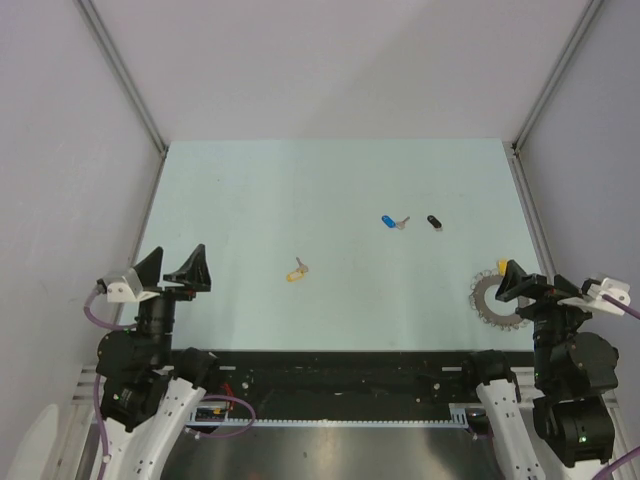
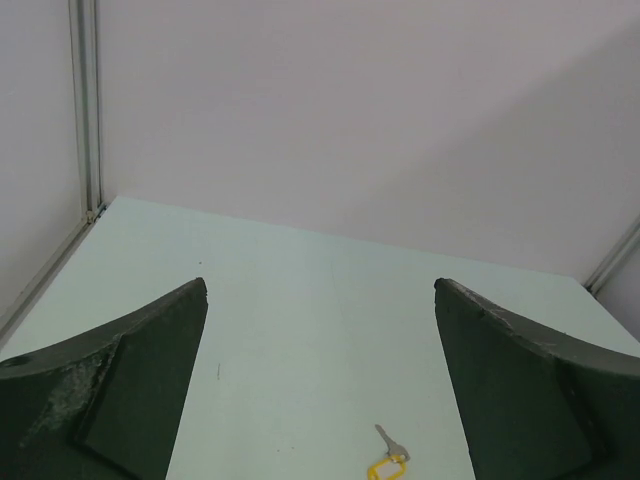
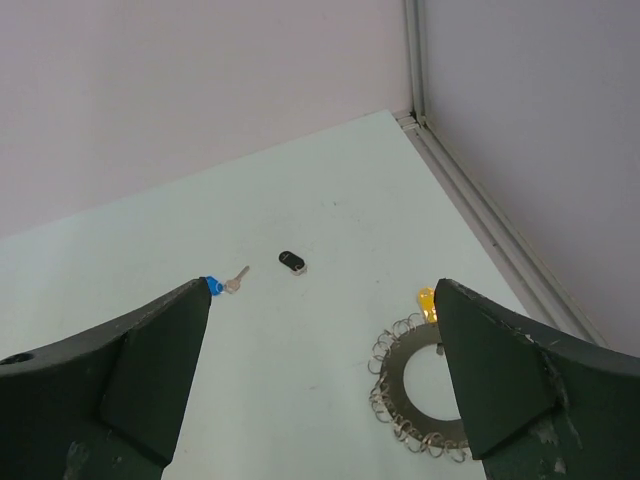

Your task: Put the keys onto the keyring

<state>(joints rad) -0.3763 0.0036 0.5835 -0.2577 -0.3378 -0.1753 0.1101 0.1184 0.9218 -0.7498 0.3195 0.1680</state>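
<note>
1. Three small keys with short silver blades and coloured plastic heads lie loose, all apart from the keyring [image 1: 487, 300]. The keyring is a silvery-grey ring of coiled wire loops with a scalloped rim, lying flat.
2. Beyond the keyring and a little to its left sit the blue-headed key [image 1: 390, 222] and the black-headed key [image 1: 435, 222], near each other but not touching. The blue one's long axis runs left to right, blade pointing toward the black one.
3. Well to the left of the keyring lies the yellow-headed key [image 1: 297, 270], on a slant with its blade pointing away from the arms.
4. A small yellow piece [image 3: 427, 298] touches the keyring's far rim; whether it is threaded on I cannot tell.
5. Directly over the keyring's right side hovers the right gripper [image 1: 533, 288], its jaws spread wide and empty. It is the nearer one to the ring and to the blue and black keys.
6. Far to the left of the keyring, the left gripper [image 1: 175, 270] is likewise spread and empty. The yellow key lies ahead of it to its right, so it looks the likelier arm for that pick.
7. Everything rests on the pale green table [image 1: 250, 190].
</note>
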